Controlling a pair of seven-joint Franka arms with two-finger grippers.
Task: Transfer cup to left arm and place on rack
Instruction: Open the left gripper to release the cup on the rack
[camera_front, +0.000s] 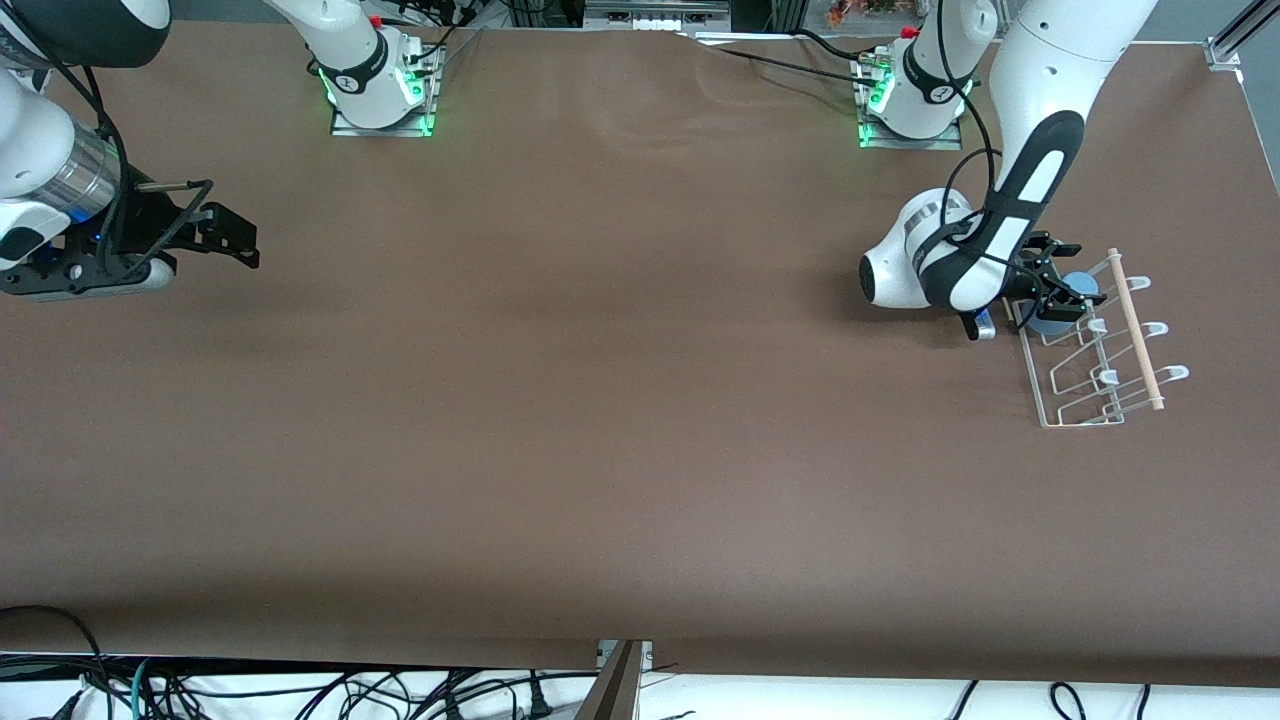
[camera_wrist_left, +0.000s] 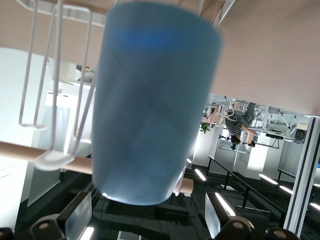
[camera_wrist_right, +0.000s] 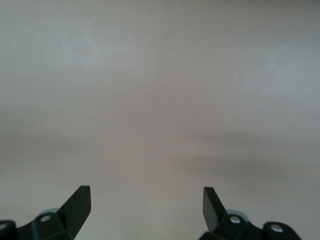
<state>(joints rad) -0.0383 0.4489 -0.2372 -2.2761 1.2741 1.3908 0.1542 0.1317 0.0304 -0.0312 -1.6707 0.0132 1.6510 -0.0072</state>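
Front view tells you: cup (camera_front: 1068, 300) sits on rack (camera_front: 1075, 385), three o'clock; left gripper (camera_front: 1062, 283) wide around it, right gripper (camera_front: 236, 240) wide, idle; only withdrawal remains.

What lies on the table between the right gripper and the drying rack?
Nothing: from the right gripper to the drying rack, the front view shows only bare brown table.

Hidden and cut-off parts

Cup (camera_front: 1062, 300) mostly masked by left pincer (camera_front: 1055, 285) and arm at rack's (camera_front: 1100, 370) 11 o'clock corner; seating on a peg cannot be told. Left wrist view: cup blurred, base in view. Right arm cut at the frame's 9 o'clock edge; right pincer still shows.
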